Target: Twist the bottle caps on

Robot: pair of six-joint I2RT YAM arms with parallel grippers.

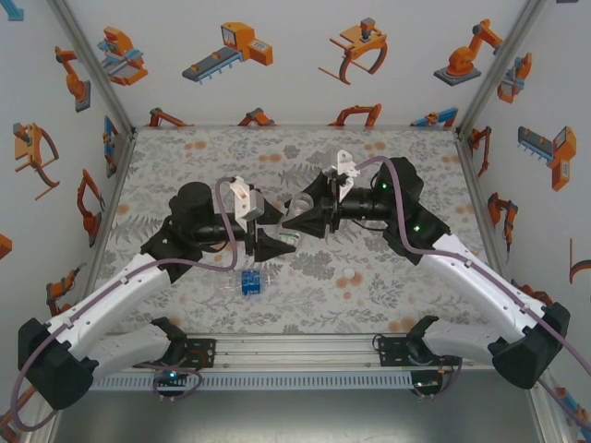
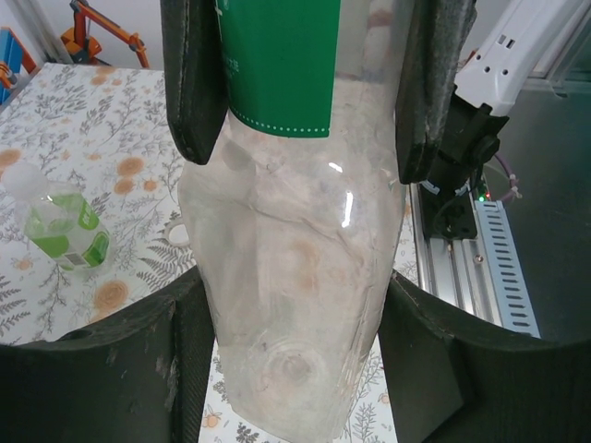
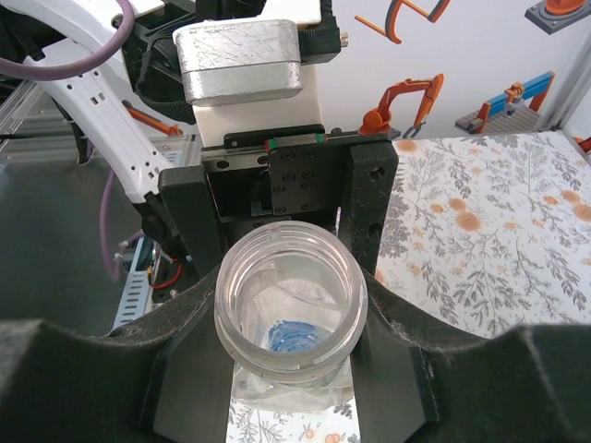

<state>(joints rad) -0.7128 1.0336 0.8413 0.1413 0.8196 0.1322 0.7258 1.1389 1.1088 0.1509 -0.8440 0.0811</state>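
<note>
1. Bottles: three. The held bottle (image 2: 295, 277) is clear with a green label. The blue-label bottle (image 1: 247, 281) and the green-tinted bottle (image 2: 60, 231) are both on the table (image 1: 185, 175).
2. Caps: one clear cap (image 1: 349, 273), a small whitish round on the table to the near-right of the held bottle, well apart from it. A whitish ring (image 2: 175, 231) pokes out just beside the held bottle. It may be a second cap, cannot tell.
3. Left gripper (image 1: 277, 242): jaws narrow, fingers (image 2: 175, 360) pressed on both sides of the held bottle's base end.
4. Right gripper (image 1: 300, 221): jaws narrow too, fingers (image 2: 194, 92) clamped on the same bottle at the label, with the neck between them.
5. Held bottle: up off the table, mid-table, between the two grippers.
6. Blue-label bottle: lying just near-left of the held bottle. Green-tinted bottle: on the far side of it, upright or tipped, cannot tell.
7. In the way: from above, both grippers cover most of the held bottle. In the left wrist view its body hides part of the ring. The rail (image 1: 295, 349) runs on the near side.
8. Axis: the held bottle stands steeply, nearly upright. The open mouth points up and the base down.
</note>
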